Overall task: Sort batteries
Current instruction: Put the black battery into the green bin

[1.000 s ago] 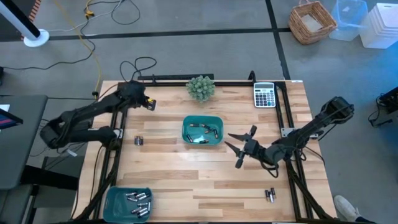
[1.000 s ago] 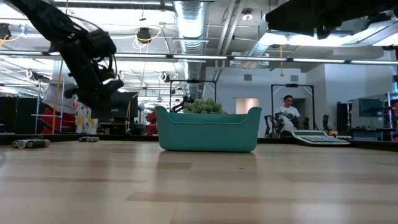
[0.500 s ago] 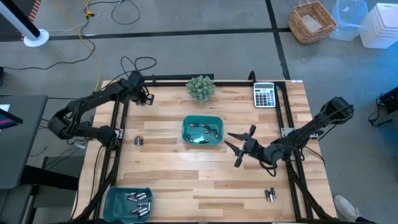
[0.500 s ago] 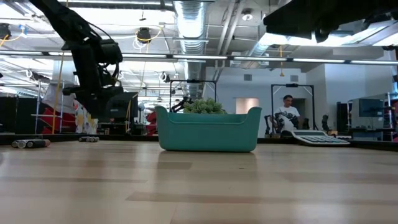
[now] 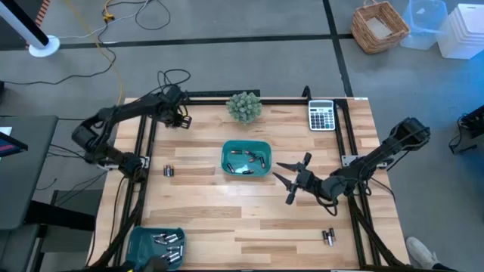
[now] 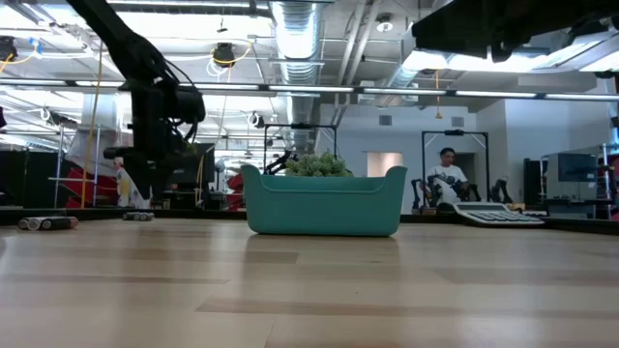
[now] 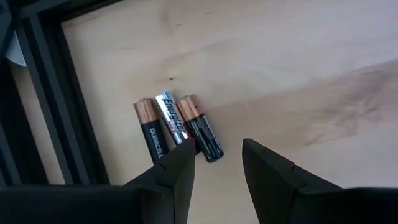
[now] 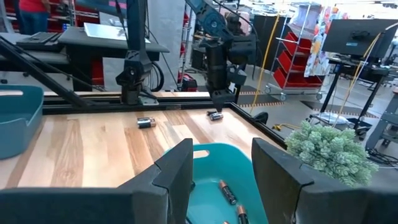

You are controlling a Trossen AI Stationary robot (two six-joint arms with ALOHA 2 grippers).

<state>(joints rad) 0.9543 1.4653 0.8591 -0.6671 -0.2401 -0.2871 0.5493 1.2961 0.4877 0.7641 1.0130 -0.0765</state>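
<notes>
While my left claw [image 7: 217, 163] hangs fingers apart, empty, over three batteries [image 7: 177, 126] by the far left table edge, lined up to pick one | right claw [image 5: 293, 180] waits open beside the middle tray [image 5: 264, 148] | wrist view shows the labels; overhead shows sorted cells in the corner tray [image 5: 138, 238]

"DURACELL" on the black-and-copper battery [image 7: 151, 127] — "Energizer" on the silver battery [image 7: 171, 117] beside it
</notes>
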